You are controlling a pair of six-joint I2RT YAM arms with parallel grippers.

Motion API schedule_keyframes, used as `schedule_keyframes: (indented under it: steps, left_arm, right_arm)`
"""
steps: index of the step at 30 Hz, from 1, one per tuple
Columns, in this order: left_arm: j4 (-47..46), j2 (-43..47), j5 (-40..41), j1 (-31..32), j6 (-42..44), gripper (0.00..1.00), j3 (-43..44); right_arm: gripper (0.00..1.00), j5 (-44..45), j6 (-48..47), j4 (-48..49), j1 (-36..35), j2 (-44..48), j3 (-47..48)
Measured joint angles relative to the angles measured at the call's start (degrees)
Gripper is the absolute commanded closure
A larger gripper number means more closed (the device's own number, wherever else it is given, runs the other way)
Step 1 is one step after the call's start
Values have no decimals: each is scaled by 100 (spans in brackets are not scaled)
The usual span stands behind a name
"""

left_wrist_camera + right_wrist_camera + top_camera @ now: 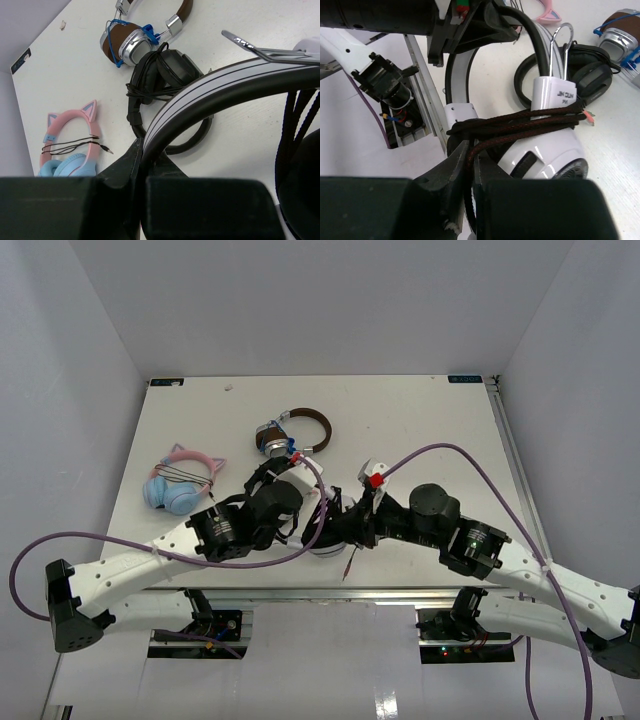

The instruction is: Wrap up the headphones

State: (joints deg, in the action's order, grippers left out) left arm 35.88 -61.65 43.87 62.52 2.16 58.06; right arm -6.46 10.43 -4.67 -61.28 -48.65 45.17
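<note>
Left gripper clamps headphones' headband, right gripper pinches cable (slider lettering partly legible).

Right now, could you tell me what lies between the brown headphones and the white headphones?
The black headphones lie there, between the brown headphones and the band of the white headphones. The left wrist view shows this best.

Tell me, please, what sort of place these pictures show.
Probably a lab robot cell: a white table boxed in by plain grey walls, a left arm and right arm mounted at its near edge, plus pink cat-ear headphones and brown-banded headphones.
</note>
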Motion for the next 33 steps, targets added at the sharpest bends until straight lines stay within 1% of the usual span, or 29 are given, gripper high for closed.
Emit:
schedule_keyframes:
  steps: [8,18,27,33]
  left_arm:
    - [718,-216,48,-2,-635,100,630]
    - [1362,-470,144,-7,-1401,100,956]
    - [1840,-662,218,-17,-2041,100,1291]
    - [2348,-822,326,-28,-2479,100,1681]
  right_arm:
    - [84,-333,180,401,-9,102,-194]
    - [82,-486,370,726,-24,119,-336]
    - [79,-323,464,851,-44,-143,-363]
    - [78,-65,549,1015,-162,-185,-371]
